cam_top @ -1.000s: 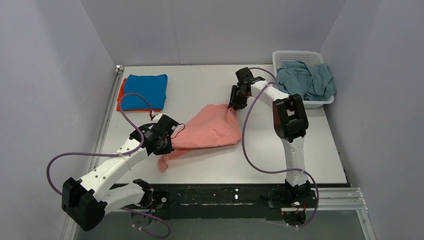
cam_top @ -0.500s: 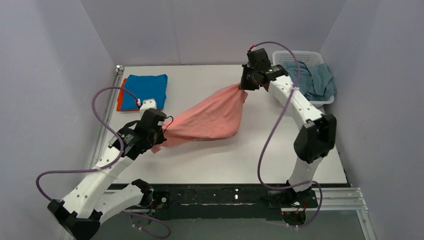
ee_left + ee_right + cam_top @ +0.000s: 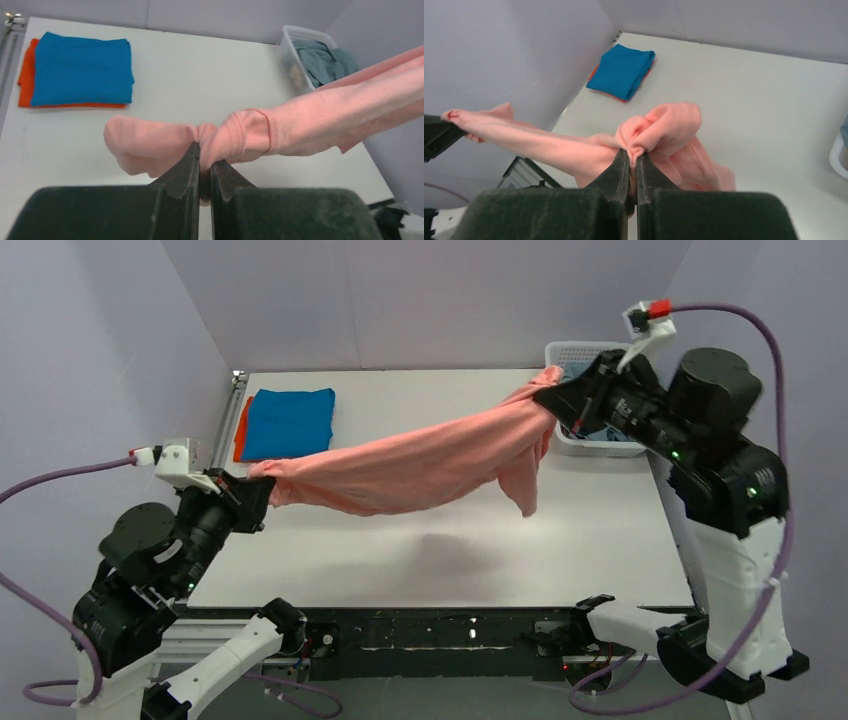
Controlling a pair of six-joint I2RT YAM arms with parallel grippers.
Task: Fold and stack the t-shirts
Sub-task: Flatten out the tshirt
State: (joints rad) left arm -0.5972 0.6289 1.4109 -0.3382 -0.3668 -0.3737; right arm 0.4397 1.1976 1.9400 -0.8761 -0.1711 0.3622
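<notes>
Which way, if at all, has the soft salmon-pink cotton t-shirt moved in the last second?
Yes: the salmon-pink t-shirt rose off the white table, stretched between left gripper and right gripper, towards the white basket.

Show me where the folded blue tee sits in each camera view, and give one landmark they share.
Top external: blue tee at the table's far left, lying on the orange tee.
Left wrist: upper left of the picture.
Right wrist: upper part, a little left of centre.
Shared landmark: the pink tee, stretched in the air above the table, shows in all three views.
</notes>
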